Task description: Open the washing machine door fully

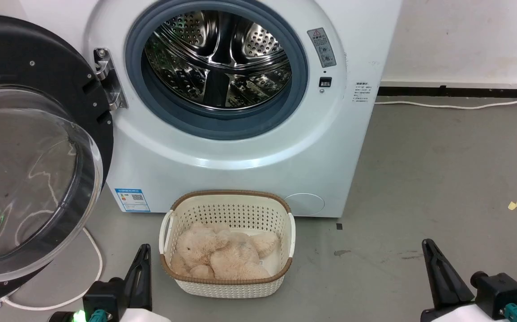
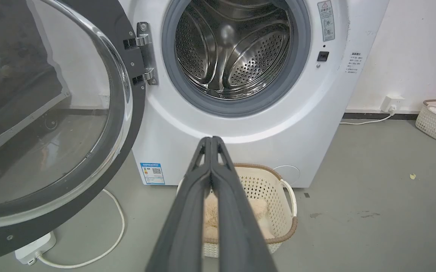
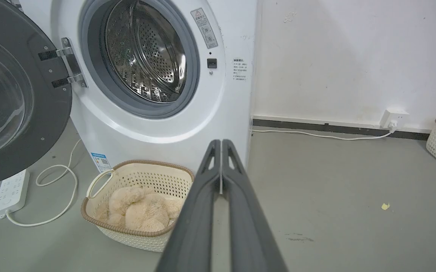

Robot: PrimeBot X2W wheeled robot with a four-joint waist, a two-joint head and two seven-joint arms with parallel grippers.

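Two pincers sat low and well apart, each with its long dark fingers pressed together and nothing held between them. The left pincer [image 1: 143, 256] and the right pincer [image 1: 430, 252] both pointed toward the washing machine [image 1: 240, 156] and touched nothing.

The washing machine door [image 1: 30, 170] stood wide open on its hinge [image 1: 108, 78], above and to the left of the left pincer and far from the right pincer. Its black ring and clear bulging bowl were turned toward the pincers' side. The drum hole [image 1: 217, 62] lay uncovered ahead of and above both pincers, its steel drum showing inside the grey ring.

Between the two pincers, nearer the left one, a cream basket [image 1: 231, 195] stood on the floor [image 1: 442, 170] just in front of the machine, with a beige plush toy [image 1: 222, 255] lying in it. A blue sticker [image 1: 132, 200] sat low on the machine's front, ahead of the left pincer. A white power strip [image 3: 10, 192] lay on the floor below the door, to the left of both pincers.
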